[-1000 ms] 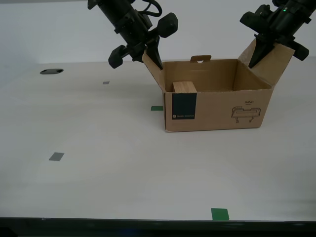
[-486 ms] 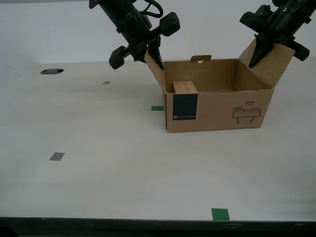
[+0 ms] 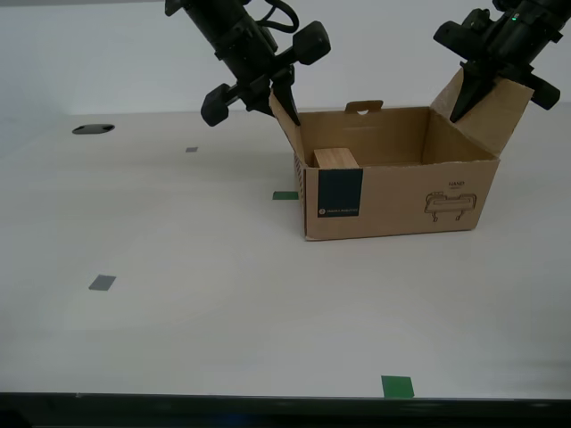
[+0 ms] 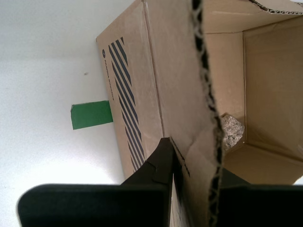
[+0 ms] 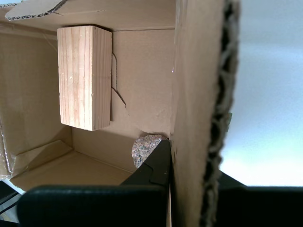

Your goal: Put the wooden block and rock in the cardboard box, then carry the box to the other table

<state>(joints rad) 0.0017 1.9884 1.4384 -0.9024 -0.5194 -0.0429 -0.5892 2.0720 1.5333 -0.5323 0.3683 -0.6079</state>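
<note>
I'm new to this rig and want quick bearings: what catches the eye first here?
The open cardboard box dominates the exterior view's right half of the table, with an arm at each side flap. My second gripper has its jaws shut on the flap at that view's left, and my first gripper on the flap at its right. Inside the box lie the wooden block and the rock.

cardboard box (image 3: 401,192): 1 | wooden block (image 5: 85,78): 1 | rock (image 5: 146,147): 1 | green tape squares (image 3: 397,386): 2 | grey squares (image 3: 102,283): 2 | end effectors: 2 – first (image 3: 252,96), second (image 3: 482,87)
</note>
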